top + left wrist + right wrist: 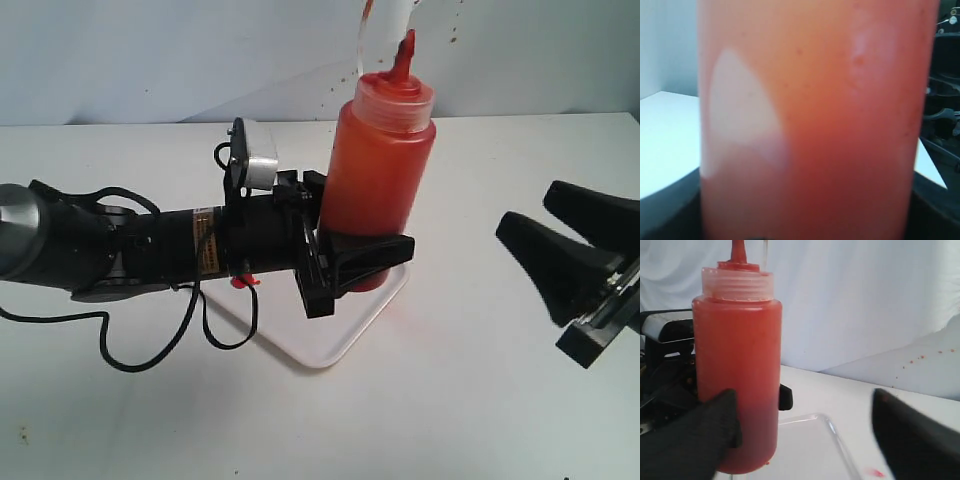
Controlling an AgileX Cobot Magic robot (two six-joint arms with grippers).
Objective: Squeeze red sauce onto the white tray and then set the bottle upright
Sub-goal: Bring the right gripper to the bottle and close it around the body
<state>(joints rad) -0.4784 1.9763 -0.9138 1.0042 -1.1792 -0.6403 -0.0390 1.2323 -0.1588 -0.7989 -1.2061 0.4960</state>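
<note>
Clearly, the fingers [372, 258] of the left gripper [365, 235] pinch the bottle [380, 160] low on its body. It is held upright above a corner of the white tray [330, 345]. Well apart, the right gripper [530, 208] has its fingers spread.

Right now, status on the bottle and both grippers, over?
Left gripper closed round the bottle, low down. Right gripper open, empty, standing off. Bottle upright above the white tray. No obstruction seen.
</note>
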